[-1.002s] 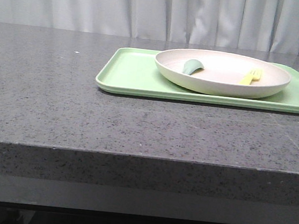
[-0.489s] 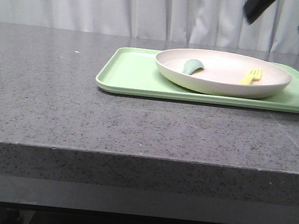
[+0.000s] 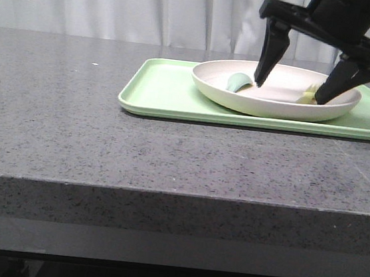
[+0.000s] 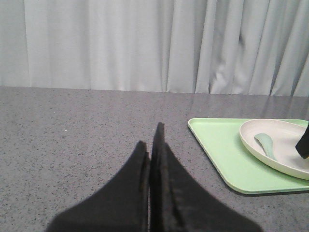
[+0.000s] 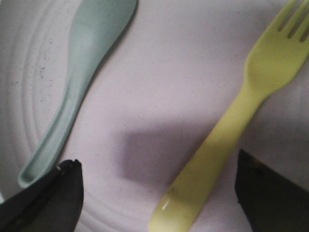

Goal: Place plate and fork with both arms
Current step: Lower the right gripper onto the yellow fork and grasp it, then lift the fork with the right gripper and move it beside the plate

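Note:
The cream-white plate (image 3: 274, 103) stands on a light-green tray (image 3: 164, 89) at the back right of the table. The pale-yellow fork (image 5: 241, 121) lies inside the plate, tines away from the wrist. My right gripper (image 3: 292, 89) hangs open low over the plate, its fingers (image 5: 53, 193) straddling the fork's handle end without touching it. In its own wrist view my left gripper (image 4: 151, 135) is shut on nothing above bare table, well left of the tray (image 4: 217, 145) and plate (image 4: 285, 137). The front view does not show the left gripper.
A grey-green curved spoon-like piece (image 3: 238, 83) lies in the plate's left part, beside the right gripper's left finger. The table (image 3: 104, 143) is dark grey speckled stone with its front edge near the camera. White curtains hang behind.
The right gripper came in from the top right and dropped, open, down over the plate and the fork. Plate, fork and tray have not moved.

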{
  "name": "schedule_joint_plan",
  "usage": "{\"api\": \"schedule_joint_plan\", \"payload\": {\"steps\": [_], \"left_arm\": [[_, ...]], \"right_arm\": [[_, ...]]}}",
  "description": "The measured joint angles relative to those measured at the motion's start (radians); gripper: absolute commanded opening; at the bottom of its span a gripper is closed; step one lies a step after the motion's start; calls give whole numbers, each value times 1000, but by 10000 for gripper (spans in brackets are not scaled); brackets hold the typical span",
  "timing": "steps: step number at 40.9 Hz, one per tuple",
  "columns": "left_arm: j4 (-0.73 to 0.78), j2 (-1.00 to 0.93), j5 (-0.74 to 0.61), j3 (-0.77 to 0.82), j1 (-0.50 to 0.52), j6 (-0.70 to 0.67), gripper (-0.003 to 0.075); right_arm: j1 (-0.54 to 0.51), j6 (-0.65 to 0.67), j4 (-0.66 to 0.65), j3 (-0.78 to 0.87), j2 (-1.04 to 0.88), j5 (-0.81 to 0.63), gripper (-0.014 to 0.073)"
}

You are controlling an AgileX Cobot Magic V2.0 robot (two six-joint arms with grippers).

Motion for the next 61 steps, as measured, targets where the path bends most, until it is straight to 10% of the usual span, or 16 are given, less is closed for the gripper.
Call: {"api": "schedule_joint_plan", "payload": {"steps": [18,36,61], "left_arm": [[0,0,0,0,0,0,-18],[0,0,0,0,0,0,-18],[0,0,-2,0,0,0,-18]], "right_arm": [[0,11,-5,-17,29,-8,624],[0,13,-10,-17,40,-8,-14],[-105,-16,-63,-188,-11,79,-42]]}}
